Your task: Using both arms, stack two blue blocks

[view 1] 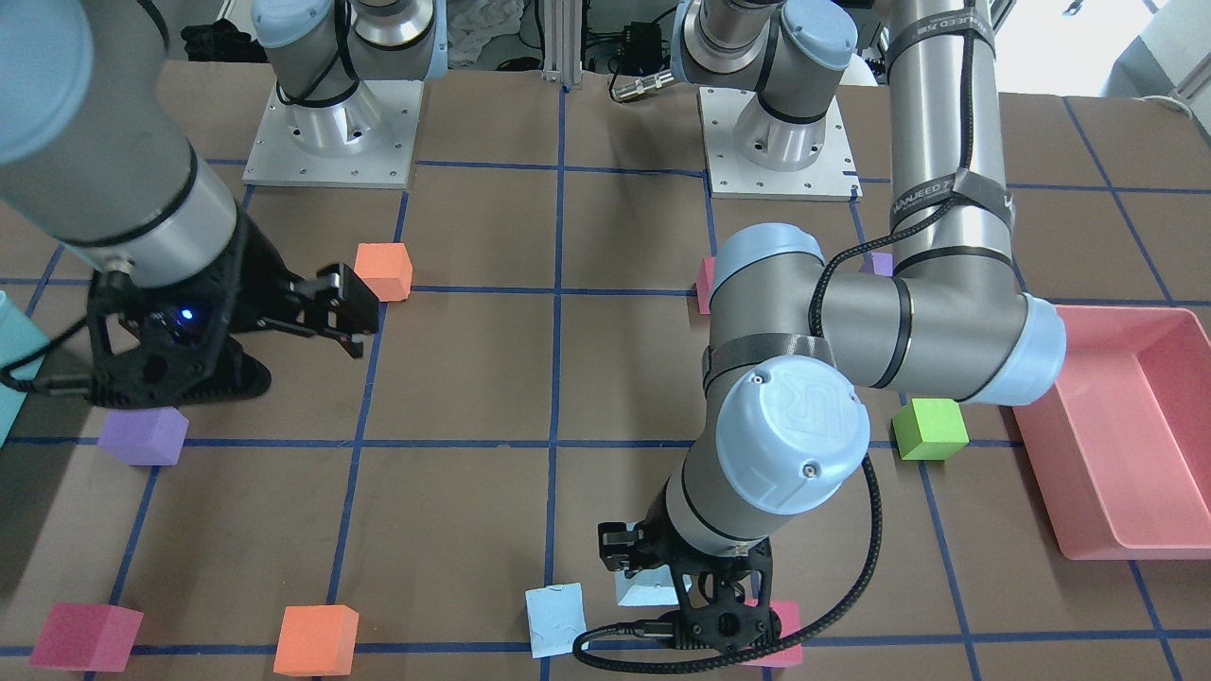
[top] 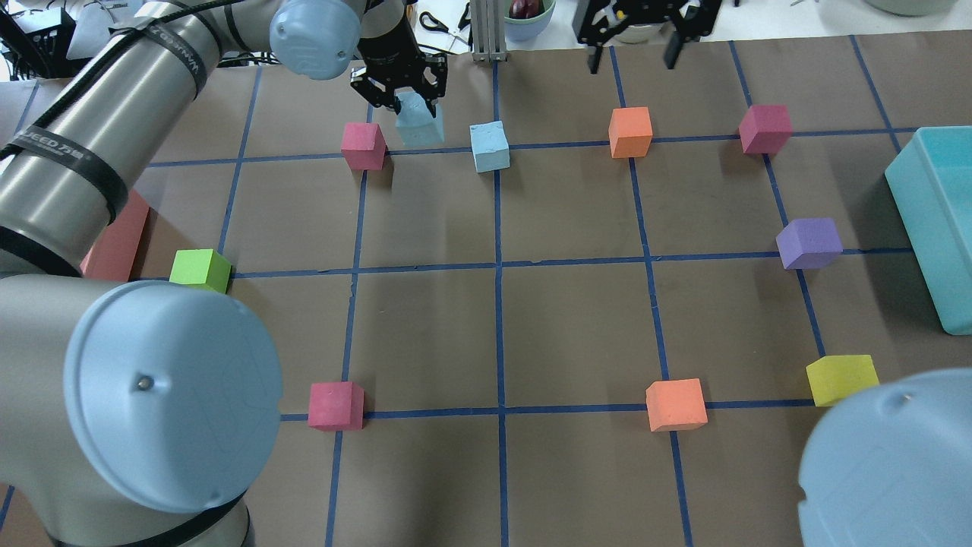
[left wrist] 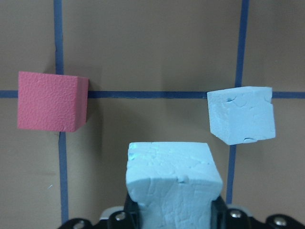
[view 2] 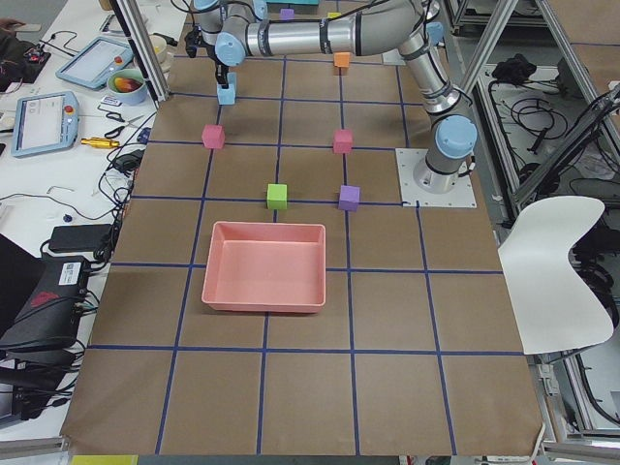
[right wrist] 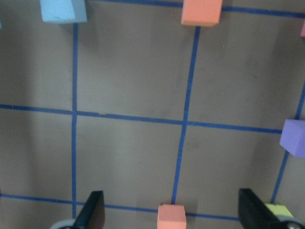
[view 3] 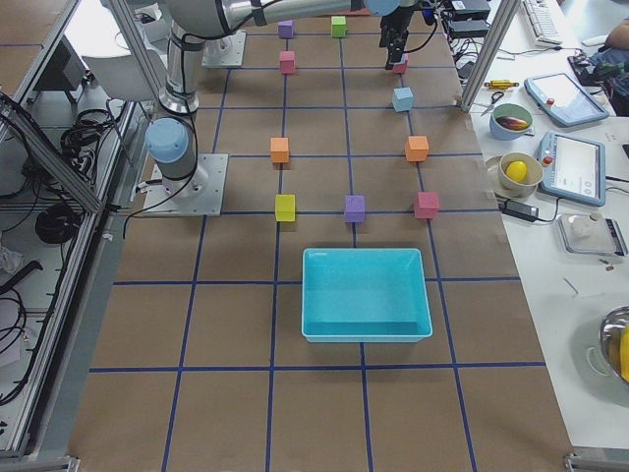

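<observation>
My left gripper [top: 414, 102] reaches to the table's far side and is shut on one pale blue block [top: 420, 128]. In the left wrist view that held block [left wrist: 172, 183] fills the lower middle between the jaws. The second blue block [top: 490, 146] sits on the table just right of it, apart from it, and also shows in the left wrist view [left wrist: 242, 114]. A pink cube [top: 363, 146] sits close on the held block's other side. My right gripper [view 1: 345, 312] hangs open and empty well out from my base; its fingers [right wrist: 93, 212] stand wide apart.
Orange [top: 630, 131], pink [top: 765, 128], purple [top: 809, 243], yellow [top: 841, 378] and green [top: 200, 270] cubes lie around the grid. A teal bin [top: 938, 220] stands at the right edge, a pink bin [view 1: 1126, 426] on my left side.
</observation>
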Robot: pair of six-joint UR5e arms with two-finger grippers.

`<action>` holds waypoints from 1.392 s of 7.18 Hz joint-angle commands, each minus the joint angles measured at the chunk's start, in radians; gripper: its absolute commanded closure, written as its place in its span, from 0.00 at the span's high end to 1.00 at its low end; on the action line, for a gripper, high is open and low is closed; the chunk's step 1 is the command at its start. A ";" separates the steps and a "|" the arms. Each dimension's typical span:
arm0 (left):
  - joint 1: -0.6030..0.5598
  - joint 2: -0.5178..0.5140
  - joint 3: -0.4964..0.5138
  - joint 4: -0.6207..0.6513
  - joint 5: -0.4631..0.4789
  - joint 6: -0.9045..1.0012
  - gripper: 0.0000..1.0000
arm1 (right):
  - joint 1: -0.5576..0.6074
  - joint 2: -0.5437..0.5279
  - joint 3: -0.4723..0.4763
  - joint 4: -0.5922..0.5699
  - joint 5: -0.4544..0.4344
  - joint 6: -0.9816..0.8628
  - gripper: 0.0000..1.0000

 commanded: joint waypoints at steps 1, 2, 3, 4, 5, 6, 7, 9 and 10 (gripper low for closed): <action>-0.047 -0.094 0.124 0.000 -0.022 -0.102 0.00 | -0.023 -0.120 0.153 0.047 -0.039 -0.006 1.00; -0.052 -0.123 0.146 0.003 -0.024 -0.123 0.00 | -0.023 -0.173 0.288 -0.149 -0.038 -0.005 1.00; -0.060 -0.137 0.160 0.004 -0.019 -0.125 0.00 | -0.022 -0.232 0.438 -0.373 -0.036 -0.005 1.00; -0.066 -0.151 0.175 0.006 -0.013 -0.128 0.00 | -0.025 -0.266 0.540 -0.562 -0.036 -0.005 1.00; -0.075 -0.160 0.184 0.003 -0.004 -0.133 0.00 | -0.023 -0.270 0.534 -0.585 -0.039 0.007 1.00; -0.086 -0.174 0.184 0.001 0.013 -0.151 0.00 | -0.020 -0.264 0.500 -0.552 -0.041 0.009 1.00; -0.087 -0.180 0.184 0.003 0.015 -0.159 0.00 | -0.020 -0.261 0.479 -0.518 -0.039 0.009 1.00; -0.087 -0.191 0.183 0.003 0.013 -0.160 0.00 | -0.020 -0.260 0.481 -0.518 -0.038 0.007 1.00; -0.087 -0.197 0.181 0.003 0.013 -0.162 0.00 | -0.020 -0.260 0.481 -0.518 -0.038 0.007 1.00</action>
